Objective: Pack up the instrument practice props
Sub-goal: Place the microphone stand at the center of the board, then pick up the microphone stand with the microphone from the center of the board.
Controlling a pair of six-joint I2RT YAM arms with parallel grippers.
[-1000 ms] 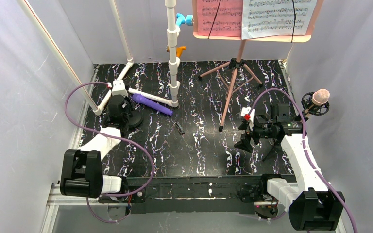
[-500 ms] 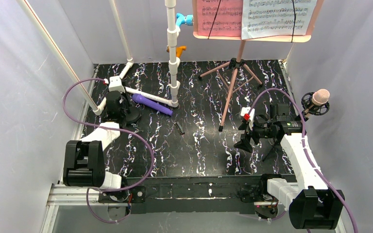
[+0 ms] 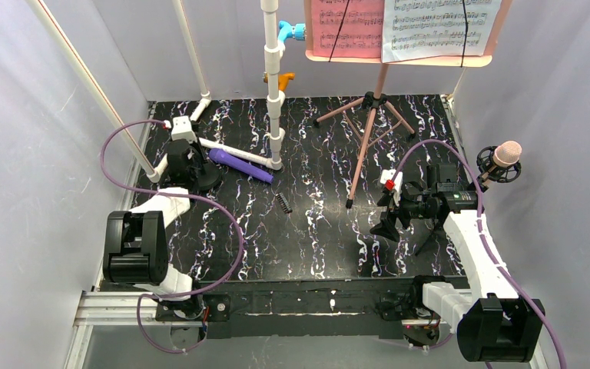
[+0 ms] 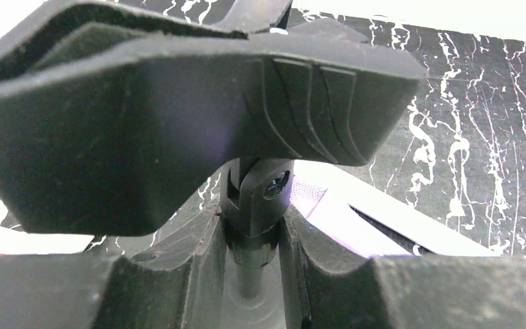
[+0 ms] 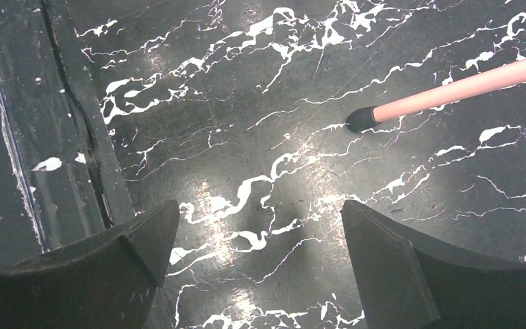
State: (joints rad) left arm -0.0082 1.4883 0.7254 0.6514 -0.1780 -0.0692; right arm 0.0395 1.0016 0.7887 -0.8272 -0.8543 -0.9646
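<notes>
While the overhead shot gives you the whole layout, only the wrist cams really show what the tools are doing. On the left wrist cam, the left tool (image 4: 250,264) is clamped on the thin stem of a black clamp stand (image 4: 198,116), right under its ball joint, with a washed-out bit of the purple tube (image 4: 322,209) just behind. From above, the arm mostly hides that grip. On the right wrist cam, the right tool (image 5: 259,219) hangs wide apart over bare bench (image 5: 246,89) with nothing in it, near a black-tipped foot of the pink music stand (image 5: 452,86). Overhead, that stand is upright on its tripod at the back right, with a pink page (image 3: 346,27) and a white page (image 3: 439,27) up top. The purple tube lies flat at the back left against a white pipe (image 3: 234,151).
</notes>
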